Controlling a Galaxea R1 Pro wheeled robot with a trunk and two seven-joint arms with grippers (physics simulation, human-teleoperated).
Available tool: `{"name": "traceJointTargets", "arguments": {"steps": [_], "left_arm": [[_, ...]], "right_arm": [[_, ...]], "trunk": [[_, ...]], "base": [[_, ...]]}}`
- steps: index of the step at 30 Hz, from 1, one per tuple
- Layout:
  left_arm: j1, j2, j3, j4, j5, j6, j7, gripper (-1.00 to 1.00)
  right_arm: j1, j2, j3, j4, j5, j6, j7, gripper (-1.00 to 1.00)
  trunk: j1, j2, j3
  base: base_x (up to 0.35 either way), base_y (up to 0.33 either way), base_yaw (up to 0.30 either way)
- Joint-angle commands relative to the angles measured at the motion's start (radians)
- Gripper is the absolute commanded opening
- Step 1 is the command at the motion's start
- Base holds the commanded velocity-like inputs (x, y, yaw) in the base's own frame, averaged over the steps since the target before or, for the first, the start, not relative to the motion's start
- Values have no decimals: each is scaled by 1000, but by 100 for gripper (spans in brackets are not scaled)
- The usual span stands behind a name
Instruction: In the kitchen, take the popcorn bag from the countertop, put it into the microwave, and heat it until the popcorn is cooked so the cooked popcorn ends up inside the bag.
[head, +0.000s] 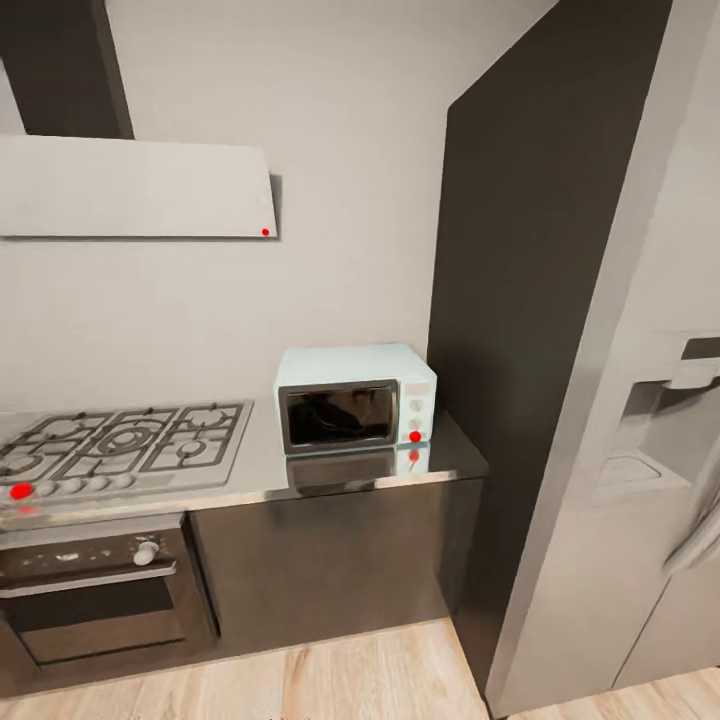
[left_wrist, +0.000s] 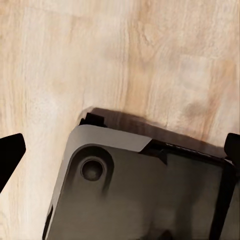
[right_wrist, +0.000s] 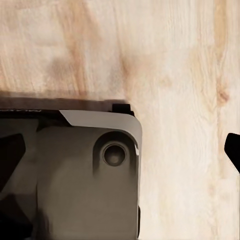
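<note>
Microwave in view, arms hanging over the floor

Here the head view went, left to right, from cooking range to refrigerator. At the lower left of the frame sat a gas hob (head: 125, 447) with dark grates and a row of knobs, a red dot at its front left corner. Below it was a dark oven (head: 95, 590) with a bar handle and one white knob. Above, in the upper left, hung a pale extractor hood (head: 135, 188) with a small red dot at its lower right corner.

The grey steel countertop (head: 262, 462) ran on to the right, and near its right end, at the centre of the frame, stood the microwave (head: 356, 398): mint-blue, door shut, dark glass, white knobs and a red dot on its right panel. Its reflection showed in the steel in front of it. Dark cabinets (head: 330, 565) filled the space beneath. A tall dark panel (head: 510, 330) rose just right of the microwave, and a grey refrigerator (head: 630, 480) with a dispenser recess took the right of the frame. Light wood floor (head: 380, 675) ran along the bottom.

In the left wrist view the left gripper (left_wrist: 120, 155) showed dark fingertips at both side edges, spread wide, over wood floor and a corner of the robot's grey base (left_wrist: 135, 195). The right gripper (right_wrist: 120, 150) showed one dark tip at the right edge; the base (right_wrist: 75, 180) darkened the left side, so I cannot tell whether its claw was apart
</note>
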Motion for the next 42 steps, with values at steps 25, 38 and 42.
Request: {"name": "traceJointTargets", "arguments": {"steps": [25,38,42], "left_arm": [[0,-1,-9,2,15,-33,-4,100],[0,-7,-10,1,15,-28,-4,100],[0,-7,-10,1,15,-30,-4,100]], "right_arm": [[-1,-9,-10,3,2,-6,0,100],[-1,-9,-9,3,3,8,2,100],[-1,-4,-10,2,10,0,1,100]], "trunk": [[0,-1,-2],[0,-1,-2],[0,-1,-2]], "base": [[0,0,228],[0,0,0],[0,0,0]]}}
